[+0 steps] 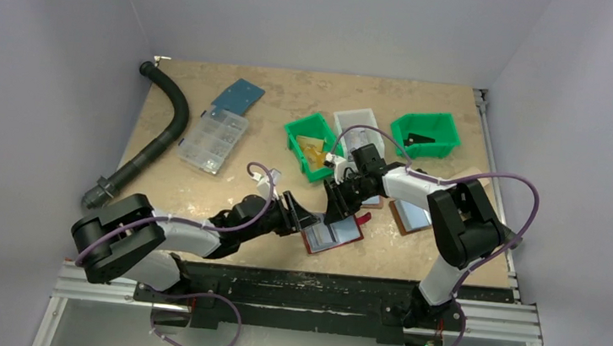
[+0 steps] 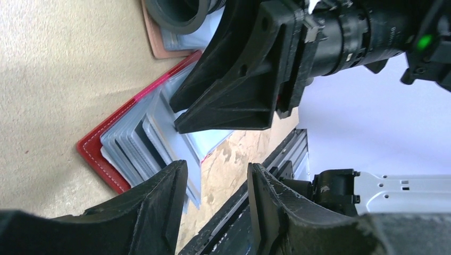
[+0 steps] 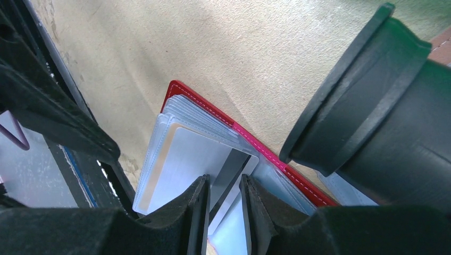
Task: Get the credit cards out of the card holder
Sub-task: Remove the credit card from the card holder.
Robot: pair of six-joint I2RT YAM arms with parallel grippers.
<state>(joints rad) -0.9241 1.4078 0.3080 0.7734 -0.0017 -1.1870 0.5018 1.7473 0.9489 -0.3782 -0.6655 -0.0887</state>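
Note:
The dark red card holder (image 1: 332,234) lies open near the table's front edge, its pale blue-grey pockets facing up. It also shows in the left wrist view (image 2: 96,149) and the right wrist view (image 3: 197,101). A pale card with a dark stripe (image 3: 237,163) sticks partly out of a pocket. The same card has a tan band (image 3: 171,157). My right gripper (image 3: 224,208) points down onto the holder, jaws a little apart, straddling the striped card's face. My left gripper (image 2: 215,197) is open and empty at the holder's left edge (image 1: 303,217).
Two brown folders (image 1: 410,218) lie right of the holder. Two green bins (image 1: 309,144) (image 1: 426,134) and a white bin (image 1: 355,125) stand behind. A clear organiser box (image 1: 213,140), a blue plate (image 1: 237,96) and a black hose (image 1: 164,125) are at the back left.

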